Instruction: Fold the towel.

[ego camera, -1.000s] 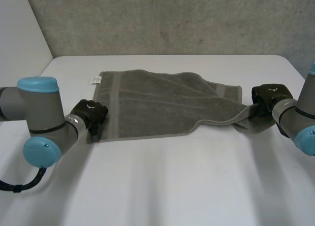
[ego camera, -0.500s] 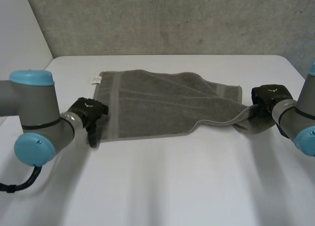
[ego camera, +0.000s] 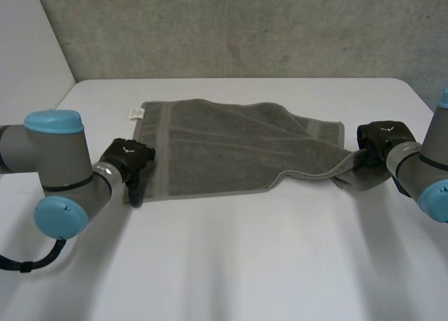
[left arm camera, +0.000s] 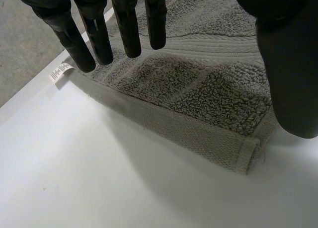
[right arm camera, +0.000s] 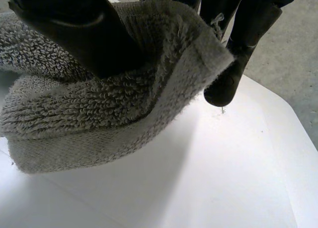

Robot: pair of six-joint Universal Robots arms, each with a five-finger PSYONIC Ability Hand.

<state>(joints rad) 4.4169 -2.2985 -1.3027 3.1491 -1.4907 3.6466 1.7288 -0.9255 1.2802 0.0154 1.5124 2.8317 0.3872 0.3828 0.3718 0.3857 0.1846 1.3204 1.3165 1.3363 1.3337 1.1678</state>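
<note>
Left wrist view: left hand point(left arm camera: 126, 24) fingers straight and wide, holding nothing, above the grey towel point(left arm camera: 198, 84) at its near-left corner, likely poised to pinch; right wrist view: right hand point(right arm camera: 84, 34) pinches the opposite raised corner between thumb and fingers, ready for folding; head view: towel spread on white table point(ego camera: 245, 265), concrete wall point(ego camera: 245, 27) behind.

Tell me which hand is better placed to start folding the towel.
Right. The right hand pinches a towel corner, raised off the table. The left hand hangs open over its corner, gripping nothing.
</note>
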